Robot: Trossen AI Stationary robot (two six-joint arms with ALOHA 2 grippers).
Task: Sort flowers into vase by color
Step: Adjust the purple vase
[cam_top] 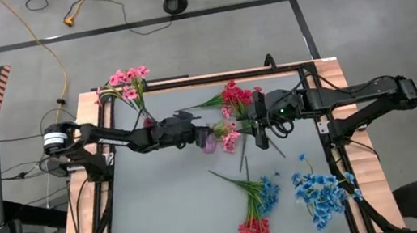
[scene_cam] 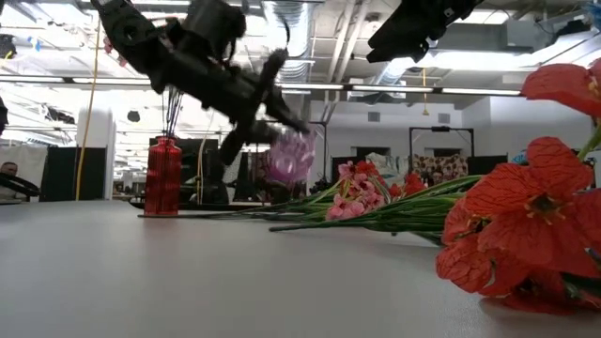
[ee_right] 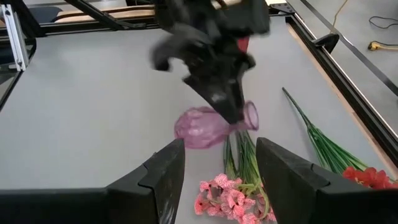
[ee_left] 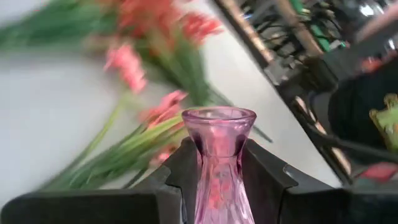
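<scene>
While the left gripper (cam_top: 205, 136) pinches a pink vase (cam_top: 210, 142) aloft and the right gripper (ee_right: 217, 180) hangs spread, most flowers (cam_top: 252, 208) lie unsorted toward six o'clock.

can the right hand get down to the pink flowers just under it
Probably yes: the right hand hangs open right above the pink flowers, nothing between. The left hand holding the pink vase sits close beside, though.
</scene>
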